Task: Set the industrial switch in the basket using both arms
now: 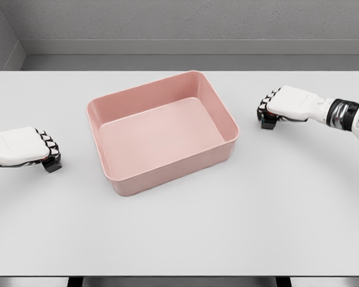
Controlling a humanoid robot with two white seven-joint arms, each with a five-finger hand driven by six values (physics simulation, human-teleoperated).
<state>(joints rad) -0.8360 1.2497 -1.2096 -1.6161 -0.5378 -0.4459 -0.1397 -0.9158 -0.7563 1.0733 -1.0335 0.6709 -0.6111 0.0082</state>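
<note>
A pink rectangular basket [167, 134] stands in the middle of the white table, turned a little, and nothing lies inside it. I see an industrial switch partly hidden under each hand's fingers in the head view. My left hand [49, 156] rests on the table to the left of the basket, its fingers curled into a fist with a dark industrial switch in them. To the right of the basket, near its far corner, my right hand [267, 113] lies on the table. It is curled the same way and holds a dark industrial switch. Both hands are clear of the basket's walls.
The white table [179, 233] stretches wide in front of the basket, with its front edge near the bottom of the picture. A grey wall runs behind the table's far edge.
</note>
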